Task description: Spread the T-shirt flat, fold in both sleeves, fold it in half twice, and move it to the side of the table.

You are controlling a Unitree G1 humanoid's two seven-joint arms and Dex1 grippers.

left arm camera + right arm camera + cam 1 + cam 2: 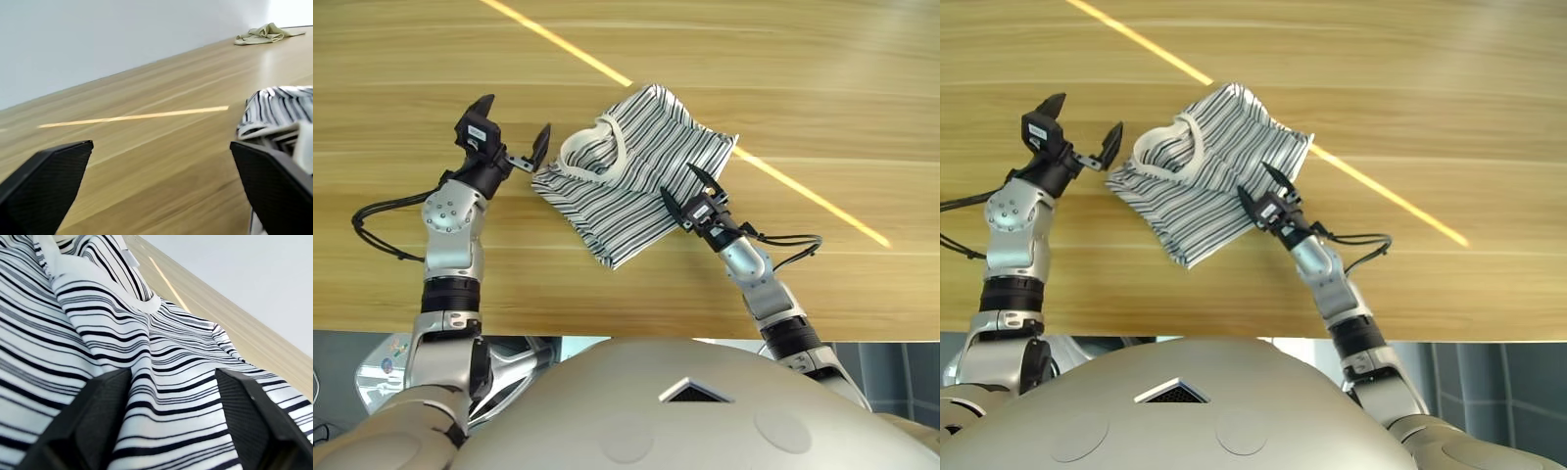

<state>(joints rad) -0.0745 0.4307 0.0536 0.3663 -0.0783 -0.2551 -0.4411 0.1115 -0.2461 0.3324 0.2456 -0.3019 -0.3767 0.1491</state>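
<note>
- The right fingers [705, 178] stand apart over the edge of the T-shirt [641, 147] at about 4 o'clock of it. In the right wrist view the striped fabric lies between and under them. I cannot tell if they touch it.
- The left fingers [541, 142] are also apart and hold nothing. They hover at about 10 o'clock of the shirt, just beside the side with the white collar [573, 145].
- The shirt lies loose and rumpled near the middle of the desk [822, 88], turned a little, with the collar on top. To my judgement the folds are not done yet and the step in hand is to spread it flat.
- To do this well, each pair of fingers should go low and close on its edge.
- Both arms should then move apart at the same speed and height, otherwise the shirt may shift or stay rumpled.
- A grip on the loose collar alone would probably pull the upper layer away.
- The shirt rests straight on the desk, not in any box or tray.
- A yellow line [813, 201] runs over the desk from 11 o'clock toward 4 o'clock, and a crumpled pale cloth [264, 33] lies far off.
</note>
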